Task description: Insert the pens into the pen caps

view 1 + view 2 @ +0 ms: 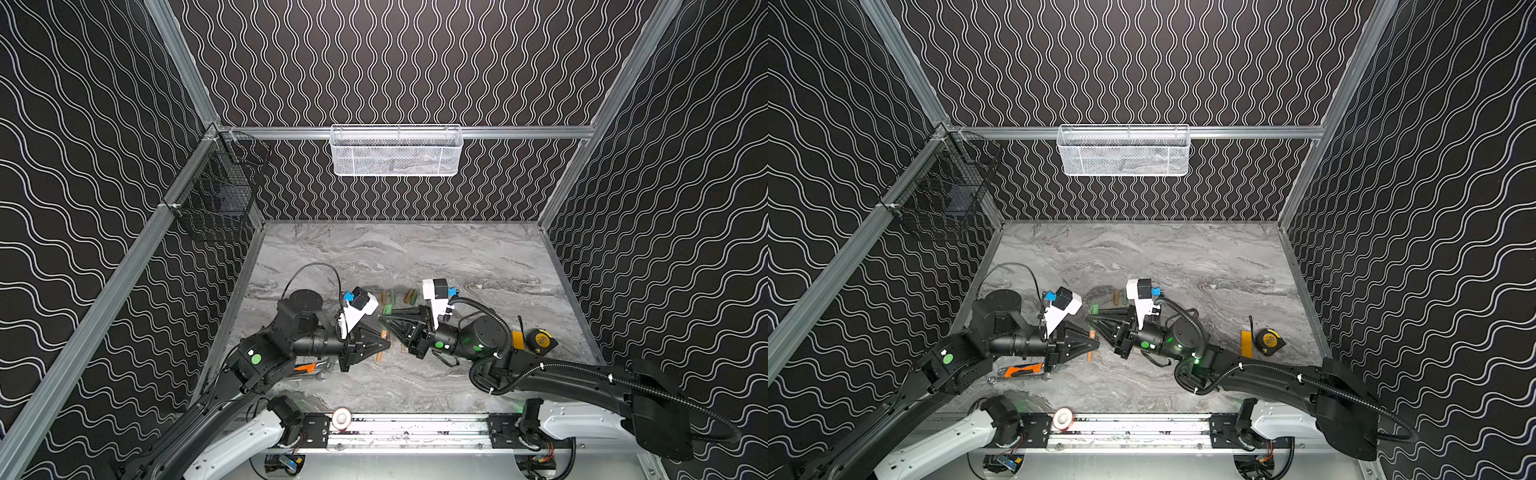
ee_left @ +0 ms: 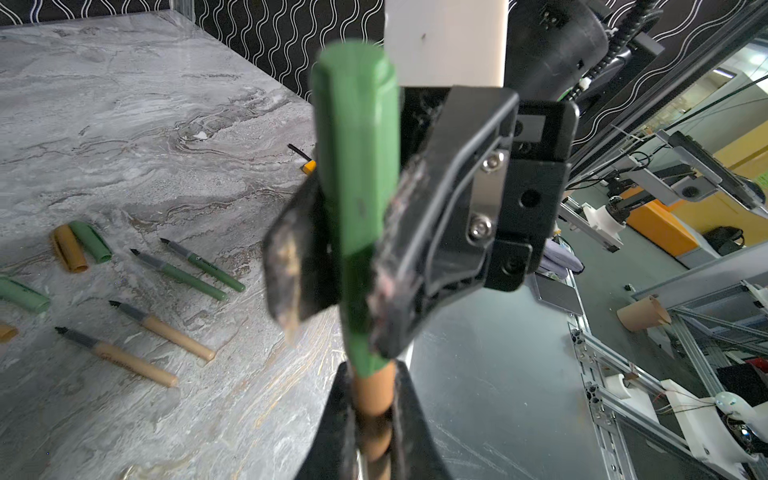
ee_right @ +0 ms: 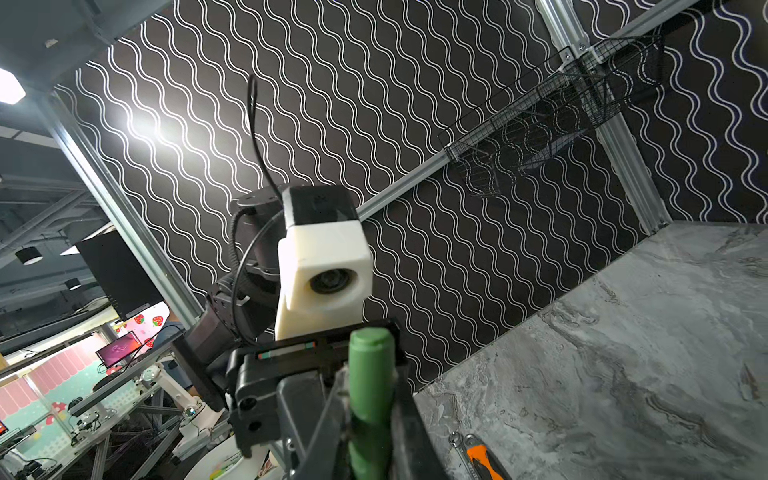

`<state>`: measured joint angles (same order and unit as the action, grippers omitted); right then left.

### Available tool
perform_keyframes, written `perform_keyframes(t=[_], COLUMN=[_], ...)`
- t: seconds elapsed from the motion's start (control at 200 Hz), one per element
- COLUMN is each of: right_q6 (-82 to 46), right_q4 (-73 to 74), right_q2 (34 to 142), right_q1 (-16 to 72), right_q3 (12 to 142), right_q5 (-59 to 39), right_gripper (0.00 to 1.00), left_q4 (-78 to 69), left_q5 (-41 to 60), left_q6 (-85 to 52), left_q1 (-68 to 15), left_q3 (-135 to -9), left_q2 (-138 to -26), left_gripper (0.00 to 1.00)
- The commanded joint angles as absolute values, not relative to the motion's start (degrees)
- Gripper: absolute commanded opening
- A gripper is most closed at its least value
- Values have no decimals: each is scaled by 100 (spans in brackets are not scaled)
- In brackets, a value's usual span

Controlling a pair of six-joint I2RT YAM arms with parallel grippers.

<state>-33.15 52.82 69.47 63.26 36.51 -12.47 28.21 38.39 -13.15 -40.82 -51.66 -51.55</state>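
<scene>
My left gripper (image 2: 371, 376) is shut on a tan pen (image 2: 374, 392). The pen's front end sits inside a green pen cap (image 2: 357, 166), and its tip is hidden. My right gripper (image 3: 370, 419) is shut on that green cap (image 3: 371, 374). In both top views the two grippers meet tip to tip above mid-table, left gripper (image 1: 387, 343) and right gripper (image 1: 381, 319). Two green pens (image 2: 187, 274) and two tan pens (image 2: 166, 328) lie loose on the marble. Beside them lie a tan cap (image 2: 70, 251) and green caps (image 2: 92, 242).
An orange-handled wrench (image 1: 307, 368) lies under the left arm. A tape measure (image 1: 540, 340) and an orange-yellow block (image 1: 516, 338) sit beside the right arm. A white mesh basket (image 1: 395, 151) hangs on the back wall, a black wire basket (image 1: 220, 187) on the left wall.
</scene>
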Motion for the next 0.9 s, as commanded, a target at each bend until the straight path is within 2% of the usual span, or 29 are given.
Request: perform_keyframes(t=[0.0,0.235,0.325,0.41,0.846,0.876,0.896], right_q6=[-3506,-3400,-3617,-3813,-4070,-4094,-4105], right_q4=[3262,3023,1910,1119,1643,1645,1635], right_q2=[6990,6650,6730,6858,6970,6960,6953], right_q1=[6367,6277,6276,6324,6312,6205,6113], right_q3=[3544,3718,4119,4518,4475,4507,4527], right_q5=[-1292,-757,-32,268,631,604,537], right_gripper=[0,0,0,0,0,0,0], left_q4=[-2826,-2751,-2676,-2515,-2025,-1902,-1791], left_q5=[4036,3958,3855,3793,3834,3892,3942], left_q6=[-1016,-1155,-1122,-1049,-993,-985,-984], left_q1=[-4063,-4064,-4061,-4061,-4065,-4063,-4067], left_q3=[-5352,-5143,-5091,-5072,-5037,-5028,-5019], left_q2=[-5167,-4933,-4812,-4742,-4692,-4677,-4674], left_gripper=[0,0,0,0,0,4,12])
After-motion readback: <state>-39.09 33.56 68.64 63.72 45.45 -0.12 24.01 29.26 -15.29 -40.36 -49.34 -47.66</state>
